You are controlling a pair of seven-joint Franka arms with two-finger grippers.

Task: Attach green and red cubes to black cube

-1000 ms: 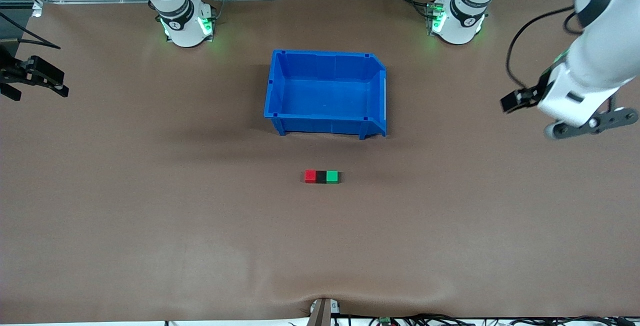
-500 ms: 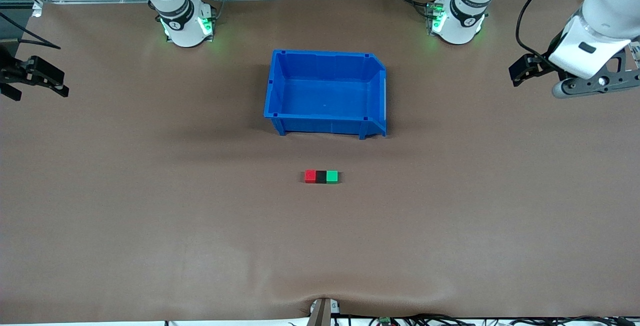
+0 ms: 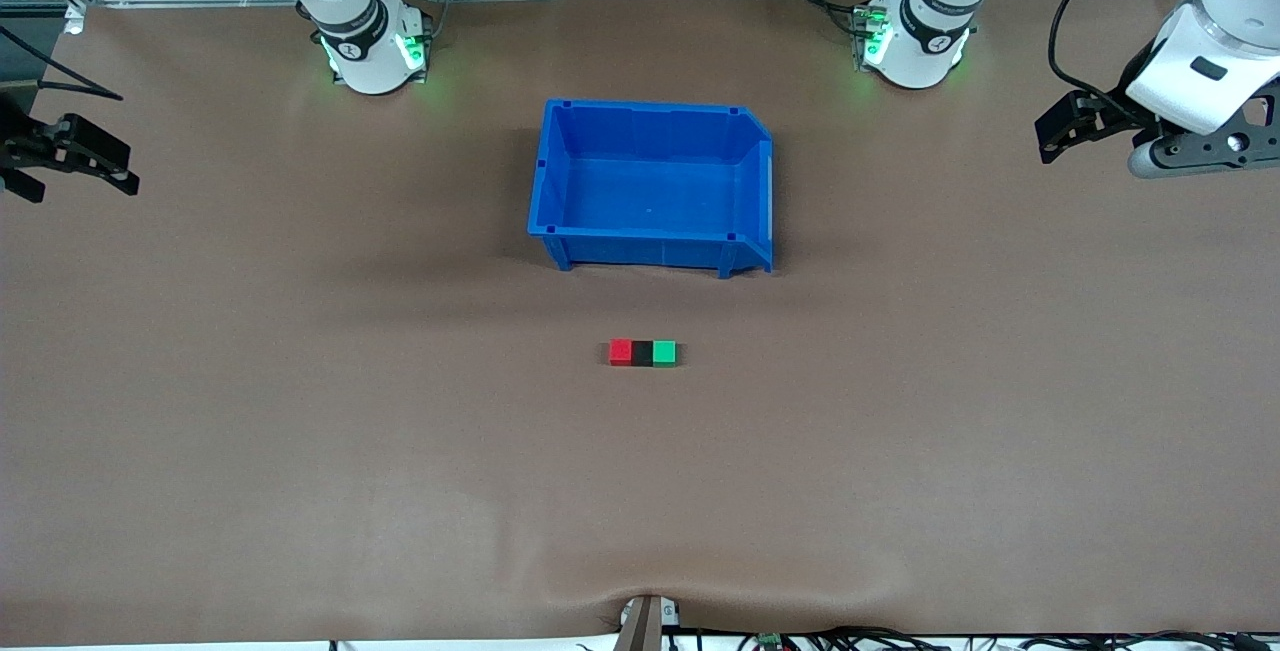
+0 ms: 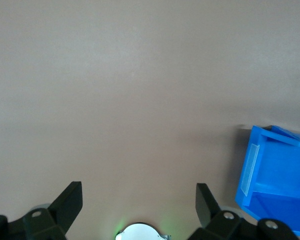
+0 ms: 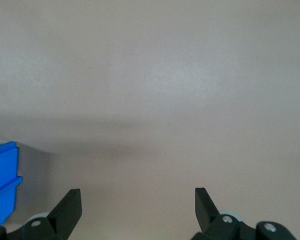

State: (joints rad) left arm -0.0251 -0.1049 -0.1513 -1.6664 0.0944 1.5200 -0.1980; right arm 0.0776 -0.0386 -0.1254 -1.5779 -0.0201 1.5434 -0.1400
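Note:
The red cube (image 3: 621,352), black cube (image 3: 642,352) and green cube (image 3: 664,352) lie in one row on the brown table, touching, with the black one in the middle. They lie nearer to the front camera than the blue bin (image 3: 650,191). My left gripper (image 3: 1065,131) is open and empty over the table's edge at the left arm's end. In the left wrist view the gripper (image 4: 138,192) shows bare table and part of a white arm base between its jaws. My right gripper (image 3: 80,176) is open and empty at the right arm's end, and it (image 5: 138,197) also shows bare table in the right wrist view.
The blue bin is empty and stands mid-table between the cubes and the arm bases. Its corner shows in the left wrist view (image 4: 275,175) and in the right wrist view (image 5: 2,180). A clamp (image 3: 645,621) sits at the table's near edge.
My left arm has drawn back toward its base side and outward, away from the cubes. The right arm and the three cubes have not moved.

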